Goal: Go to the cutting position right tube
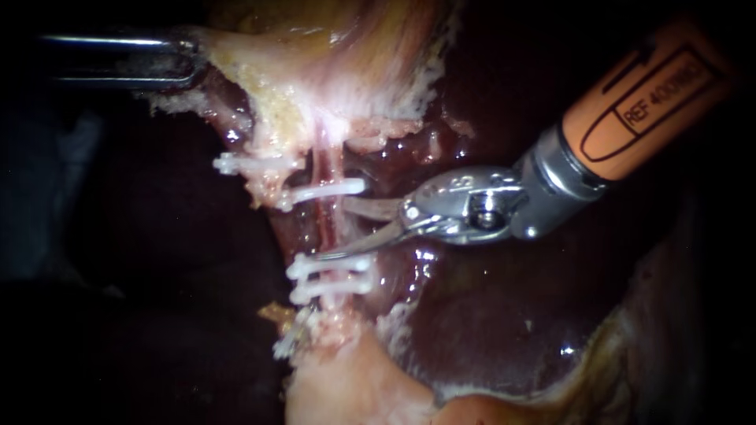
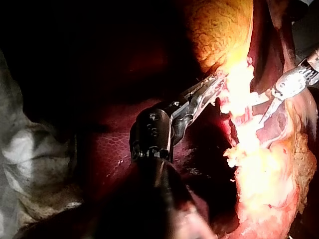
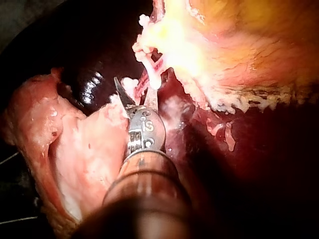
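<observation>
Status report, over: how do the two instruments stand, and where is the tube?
Left instrument shut on tissue. Right instrument open, blades at the tube, between clips. Nothing blocks it.

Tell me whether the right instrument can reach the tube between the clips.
Probably yes: the right instrument has its blades open at the bare tube between the clips; nothing blocks it.

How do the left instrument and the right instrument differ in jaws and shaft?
The left instrument has its jaws shut on pale tissue; the right instrument has its blades open at the tube, between the white clips. The left shaft is dark, the right orange. Both meet the same band of tissue.
</observation>
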Tool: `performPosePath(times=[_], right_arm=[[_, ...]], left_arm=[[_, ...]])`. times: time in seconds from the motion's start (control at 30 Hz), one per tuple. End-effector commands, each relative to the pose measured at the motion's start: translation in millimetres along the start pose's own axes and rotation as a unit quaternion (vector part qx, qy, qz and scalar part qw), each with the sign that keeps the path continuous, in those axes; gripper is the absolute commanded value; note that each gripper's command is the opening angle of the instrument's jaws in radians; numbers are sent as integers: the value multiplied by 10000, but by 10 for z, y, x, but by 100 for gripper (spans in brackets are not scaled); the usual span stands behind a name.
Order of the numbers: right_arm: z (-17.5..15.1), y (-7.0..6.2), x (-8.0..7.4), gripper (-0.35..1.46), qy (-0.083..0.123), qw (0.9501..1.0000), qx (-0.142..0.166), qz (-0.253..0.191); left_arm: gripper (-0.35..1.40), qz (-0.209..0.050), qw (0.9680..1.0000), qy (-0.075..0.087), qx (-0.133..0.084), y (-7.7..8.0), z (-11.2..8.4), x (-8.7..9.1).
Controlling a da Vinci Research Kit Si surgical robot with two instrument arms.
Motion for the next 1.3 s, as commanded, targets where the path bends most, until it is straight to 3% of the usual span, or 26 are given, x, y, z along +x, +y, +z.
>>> performPosePath(times=[0.03, 0.23, 0.5, 0.87, 1.07, 1.3], right_arm=[[3, 0, 0, 133, 13, 10000, 57, -13], [11, -3, 3, 129, 219, 9988, 428, -50], [27, -1, 11, 123, 181, 9963, 820, -194], [66, 2, 8, 119, 167, 9970, 739, -180], [69, 0, 7, 119, 247, 9967, 760, -159], [57, -16, 23, 116, 450, 9941, 976, -127]], left_arm=[[-35, 1, 10000, 0, 0, 0, 0, 0], [-35, 1, 10000, 0, 0, 0, 0, 0], [-35, 1, 10000, 1, 2, 0, 1, 0], [-35, 0, 10000, 4, 7, 0, 3, 0], [-35, 0, 10000, 6, 9, 1, 3, 0], [-35, 1, 10000, 4, 7, 0, 3, -1]])
